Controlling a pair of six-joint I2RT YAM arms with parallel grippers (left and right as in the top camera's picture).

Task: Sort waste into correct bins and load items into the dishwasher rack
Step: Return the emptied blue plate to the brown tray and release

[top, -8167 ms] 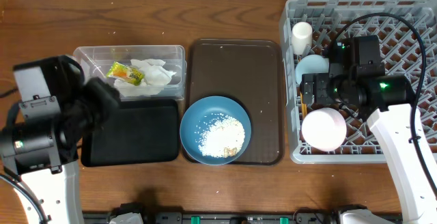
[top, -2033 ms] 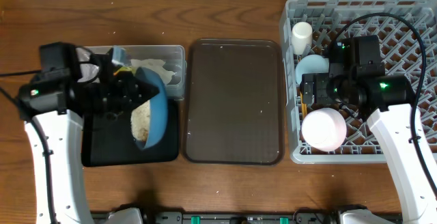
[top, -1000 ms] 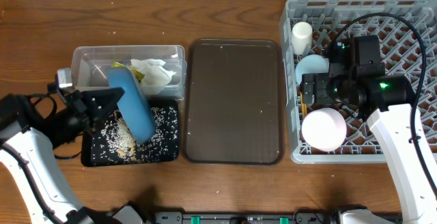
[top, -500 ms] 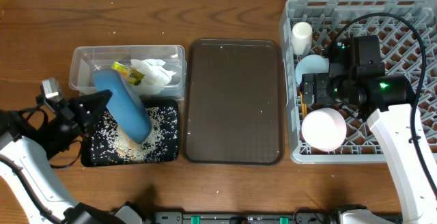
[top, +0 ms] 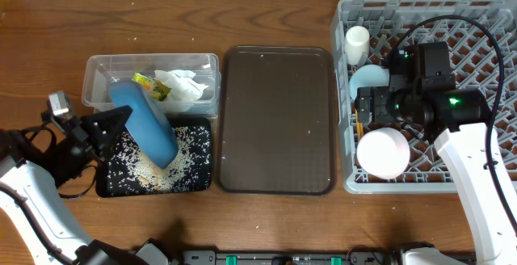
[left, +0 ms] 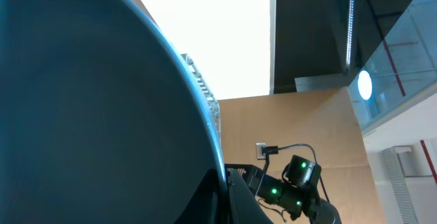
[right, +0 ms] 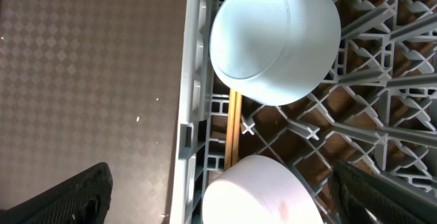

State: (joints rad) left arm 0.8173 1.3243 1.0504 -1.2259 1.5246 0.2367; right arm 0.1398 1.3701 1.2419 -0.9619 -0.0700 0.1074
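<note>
Two arms are in view at the wooden table [top: 161, 14], one at each end. At the left, the left gripper [top: 119, 124] is clamped tight on the rim of the dark-blue dish [top: 149, 129], holding it steeply tilted on edge above the black tray [top: 194, 187]; in the left wrist view the dish fills most of the picture. White rice grains [top: 190, 140] lie scattered across the black tray, thickest just beneath the dish. Just beyond it, on the far side, the clear tub [top: 153, 57] holds the crumpled napkin [top: 184, 87] and the yellow-green snack wrapper [top: 152, 86]. A brown tray [top: 277, 119] sits in the middle, bare but for a few specks. At the right, the grey rack [top: 485, 31] carries the white cup [top: 356, 43] at its far left corner, the light-blue bowl [top: 367, 79] nearer, then the white bowl [top: 382, 153], both bowls upside down, with the chopsticks [right: 233, 128] lying along the rack's left wall. The right gripper [right: 220, 179] hangs over these bowls with its fingers spread fully wide, gripping nothing.
</note>
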